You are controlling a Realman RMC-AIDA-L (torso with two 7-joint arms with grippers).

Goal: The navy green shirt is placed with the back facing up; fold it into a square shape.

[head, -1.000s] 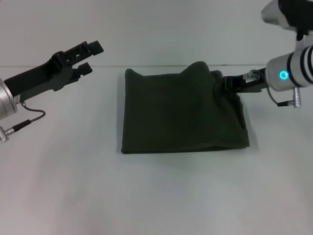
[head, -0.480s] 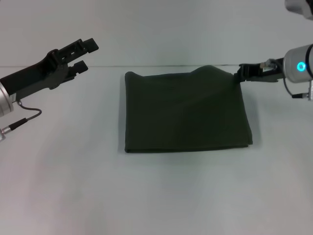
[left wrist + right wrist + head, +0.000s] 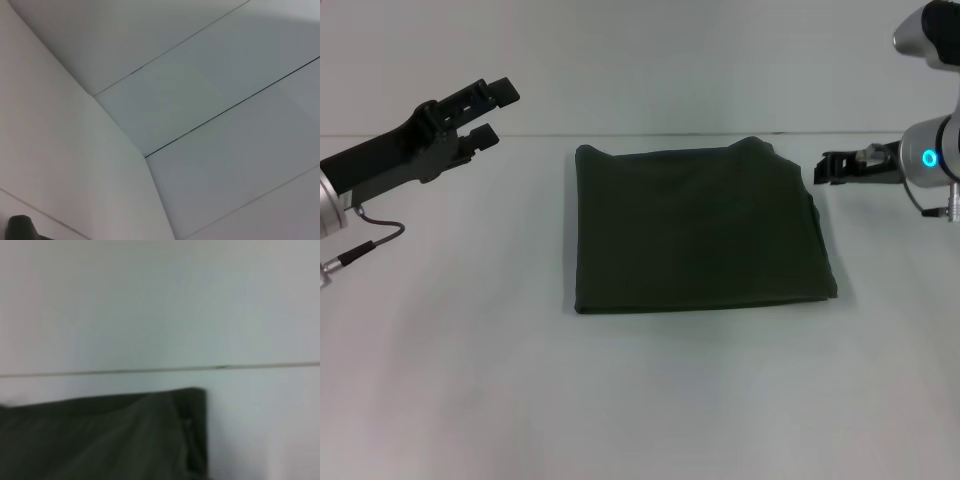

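One navy green shirt (image 3: pixel 700 228) lies on the white worktop (image 3: pixel 640 400), and it is already a compact, oblong packet, plain side up, sitting just above the centre of my head view. Its near and left edges run straight; the far right corner, at about 1 o'clock on the packet, is a little rumpled, with layered hems showing in my right wrist view.

I judge the folding itself to be done and the step in hand to be letting go and clearing off. My right gripper (image 3: pixel 817 169) hangs just beside that 1 o'clock corner, at 3 o'clock from it, apart from the cloth and holding nothing; whether its fingers are spread or together I cannot tell. My left gripper (image 3: pixel 496 110) sits well apart at 10 o'clock from the shirt, raised, its two fingers spread with a clear gap, empty.

Next, if anything, I would tidy that rumpled corner with a light press or tug from the right, without dragging the stacked layers askew, then park both arms.

Count: one shirt, two grippers, one worktop.
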